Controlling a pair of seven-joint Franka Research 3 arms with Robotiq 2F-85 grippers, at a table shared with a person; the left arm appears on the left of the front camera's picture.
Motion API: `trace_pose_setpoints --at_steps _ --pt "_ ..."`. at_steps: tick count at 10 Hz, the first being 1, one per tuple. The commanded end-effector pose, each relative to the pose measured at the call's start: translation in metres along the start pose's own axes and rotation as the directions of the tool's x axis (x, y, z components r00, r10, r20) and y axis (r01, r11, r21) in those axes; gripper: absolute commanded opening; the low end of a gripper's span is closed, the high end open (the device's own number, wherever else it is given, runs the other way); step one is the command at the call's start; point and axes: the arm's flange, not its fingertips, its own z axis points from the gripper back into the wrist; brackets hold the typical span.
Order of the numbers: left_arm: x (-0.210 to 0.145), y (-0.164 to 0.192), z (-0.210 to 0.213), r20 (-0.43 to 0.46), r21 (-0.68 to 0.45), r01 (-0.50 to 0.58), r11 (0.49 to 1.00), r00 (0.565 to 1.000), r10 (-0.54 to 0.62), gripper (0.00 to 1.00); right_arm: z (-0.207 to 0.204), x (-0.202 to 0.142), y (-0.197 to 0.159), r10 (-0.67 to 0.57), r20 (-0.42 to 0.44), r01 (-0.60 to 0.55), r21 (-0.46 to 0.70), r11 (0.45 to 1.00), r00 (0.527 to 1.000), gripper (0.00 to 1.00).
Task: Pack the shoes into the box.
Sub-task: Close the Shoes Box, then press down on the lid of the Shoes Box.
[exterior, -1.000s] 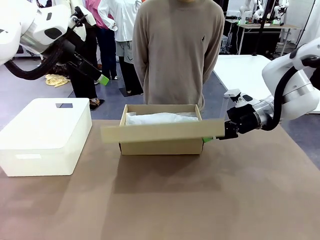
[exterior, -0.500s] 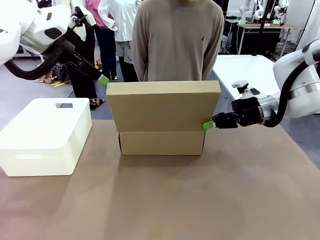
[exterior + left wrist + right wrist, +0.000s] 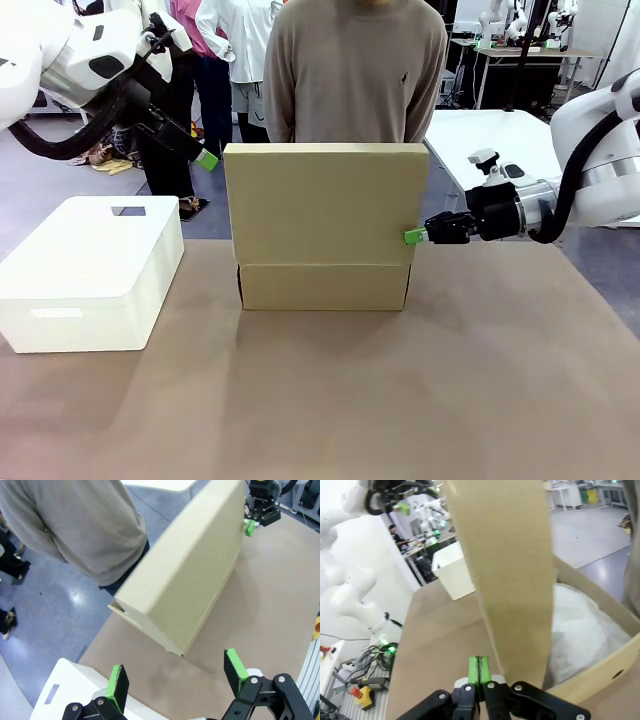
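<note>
Near the far middle of the brown counter [image 3: 420,390] sits the box [image 3: 323,285], a tan cardboard shoebox whose flap lid [image 3: 325,203] stands upright, smooth and flat, hiding the inside from the front view. From the right, the right arm reaches in level, its right pincer [image 3: 413,237] pressed shut with the green pads together, its tip at the lid's right edge; whether it nips that edge or only touches it cannot be told. In the right wrist view the lid rises as a tall tan panel just beyond the closed fingers, and crumpled white tissue paper [image 3: 580,625] shows inside the box walls. High at the left, the left arm hangs above the counter, its left pincer [image 3: 177,677] spread wide and empty, green pads well apart. A white plastic bin [image 3: 92,270] with a slot handle stands near the counter's left edge, apart from the box. Behind the box a person [image 3: 355,70] in a beige sweater stands close to the far edge. Broad bare counter lies in front of the box.
</note>
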Motion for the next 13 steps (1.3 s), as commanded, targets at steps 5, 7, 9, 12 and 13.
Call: trace_pose_setpoints --at_steps 5,7,9,12,13 --pt "-0.002 0.002 0.000 0.015 -0.017 0.008 1.000 1.000 -0.008 1.00 -0.013 0.016 -0.008 0.053 -0.022 -0.055 -0.119 0.991 0.998 0.00" --pt "-0.002 0.002 0.000 0.015 -0.017 0.008 1.000 1.000 -0.008 1.00 -0.009 0.014 -0.007 0.034 -0.051 -0.040 -0.103 0.994 0.998 0.00" --pt "-0.002 0.002 0.000 0.015 -0.017 0.008 1.000 1.000 -0.008 1.00 -0.009 0.014 -0.007 0.034 -0.051 -0.040 -0.103 0.994 0.998 0.00" --pt "-0.002 0.002 0.000 0.015 -0.017 0.008 1.000 1.000 -0.008 1.00 -0.009 0.014 -0.007 0.034 -0.051 -0.040 -0.103 0.994 0.998 0.00" --pt "-0.002 0.002 0.000 0.015 -0.017 0.008 1.000 1.000 -0.008 1.00 -0.009 0.014 -0.007 0.034 -0.051 -0.040 -0.103 0.994 0.998 0.00"
